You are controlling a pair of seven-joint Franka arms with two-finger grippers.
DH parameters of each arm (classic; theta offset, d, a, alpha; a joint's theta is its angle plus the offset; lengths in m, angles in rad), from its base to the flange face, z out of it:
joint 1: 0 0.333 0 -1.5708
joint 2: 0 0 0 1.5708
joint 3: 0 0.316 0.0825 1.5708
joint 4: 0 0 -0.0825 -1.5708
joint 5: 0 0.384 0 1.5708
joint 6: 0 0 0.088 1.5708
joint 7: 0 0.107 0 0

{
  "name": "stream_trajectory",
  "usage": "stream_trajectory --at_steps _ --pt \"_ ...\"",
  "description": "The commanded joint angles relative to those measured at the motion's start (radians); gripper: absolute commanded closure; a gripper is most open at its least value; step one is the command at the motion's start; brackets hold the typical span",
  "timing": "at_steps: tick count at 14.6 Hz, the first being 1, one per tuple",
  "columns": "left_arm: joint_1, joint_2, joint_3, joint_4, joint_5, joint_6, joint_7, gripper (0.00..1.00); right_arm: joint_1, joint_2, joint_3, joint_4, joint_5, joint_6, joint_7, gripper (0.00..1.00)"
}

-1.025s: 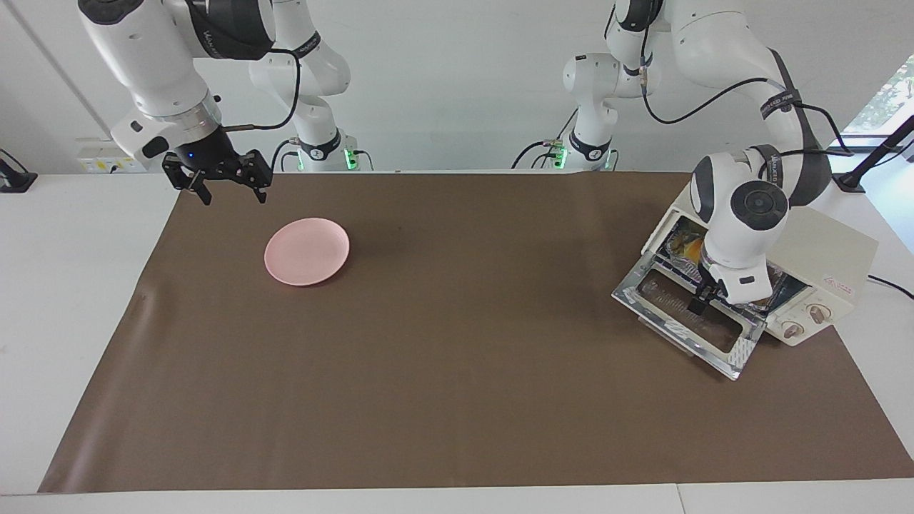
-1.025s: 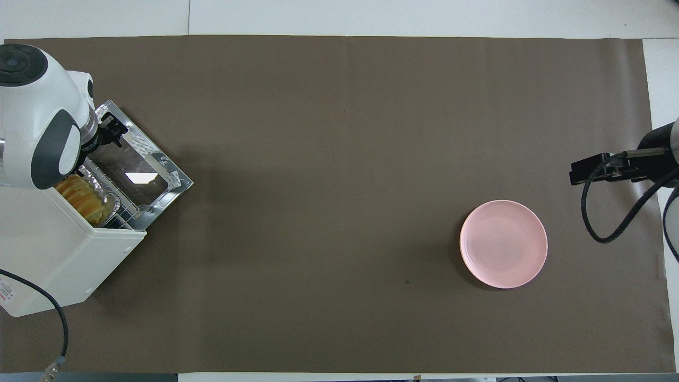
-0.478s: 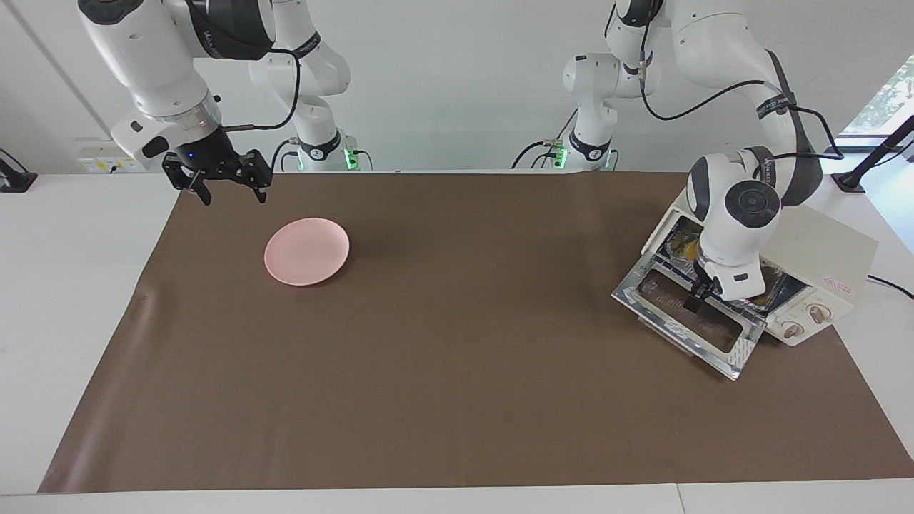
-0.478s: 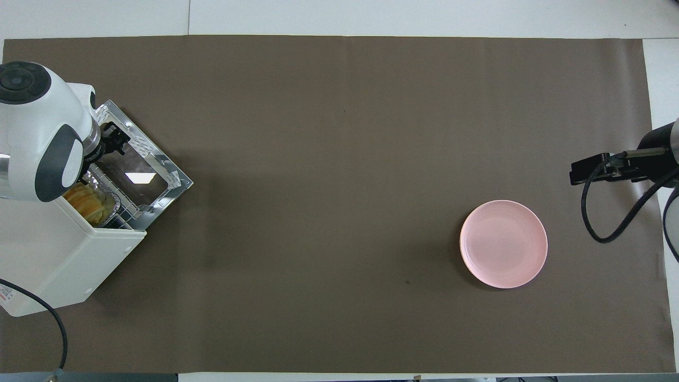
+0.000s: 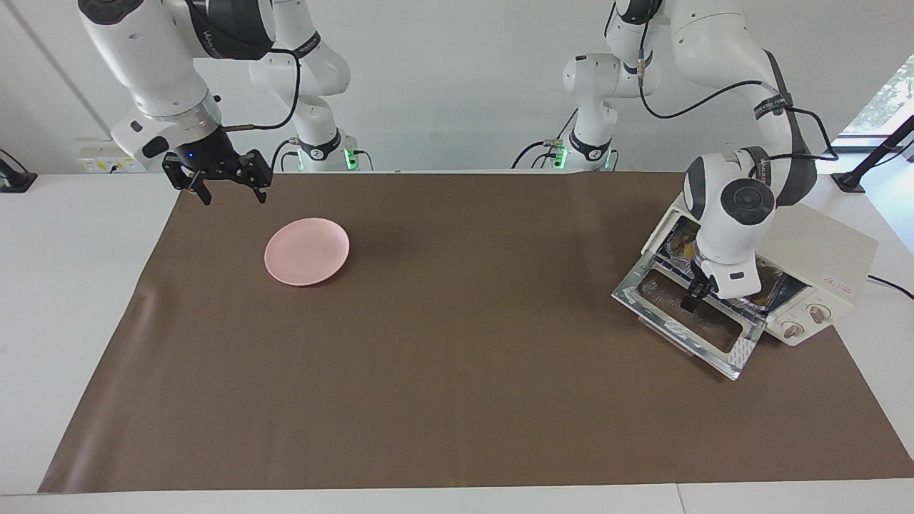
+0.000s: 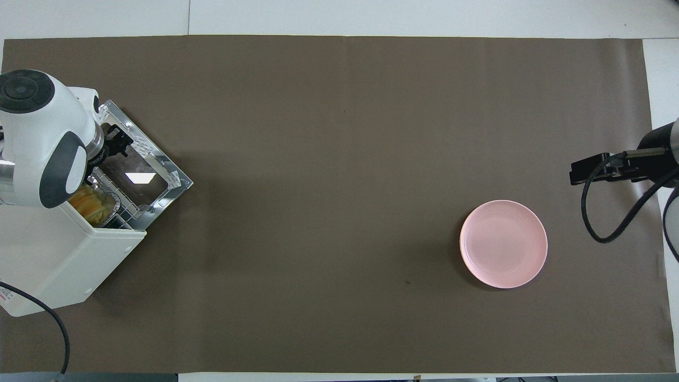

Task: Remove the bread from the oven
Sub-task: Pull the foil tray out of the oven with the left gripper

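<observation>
Brown mat underlies left claw (image 5: 694,298) angled over oven (image 5: 814,268) door.

Both robot arms are white and round, with dark grey bands at the joints. Black cables loop along them. Each ends in a small black gripper. Green lights glow at the bases.

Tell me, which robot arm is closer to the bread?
Left. The left gripper is over the oven's open door, beside the bread; the right gripper waits near the pink plate.
</observation>
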State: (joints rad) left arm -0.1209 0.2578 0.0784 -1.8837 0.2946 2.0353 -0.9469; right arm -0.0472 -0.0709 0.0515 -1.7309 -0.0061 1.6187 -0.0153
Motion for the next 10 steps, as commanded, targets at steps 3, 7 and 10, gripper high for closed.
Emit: stream_trajectory --at_steps 3,7,10 --pt "0.007 -0.051 -0.005 -0.072 0.027 0.048 -0.018 0.32 -0.014 -0.009 0.007 -0.003 0.0 -0.011 -0.018 0.0" --pt "0.009 -0.051 -0.005 -0.072 0.027 0.046 0.003 1.0 -0.014 -0.009 0.008 -0.003 0.0 -0.013 -0.018 0.0" --pt "0.009 -0.051 -0.006 -0.065 0.027 0.043 0.091 1.0 -0.014 -0.009 0.008 -0.001 0.0 -0.013 -0.018 0.0"
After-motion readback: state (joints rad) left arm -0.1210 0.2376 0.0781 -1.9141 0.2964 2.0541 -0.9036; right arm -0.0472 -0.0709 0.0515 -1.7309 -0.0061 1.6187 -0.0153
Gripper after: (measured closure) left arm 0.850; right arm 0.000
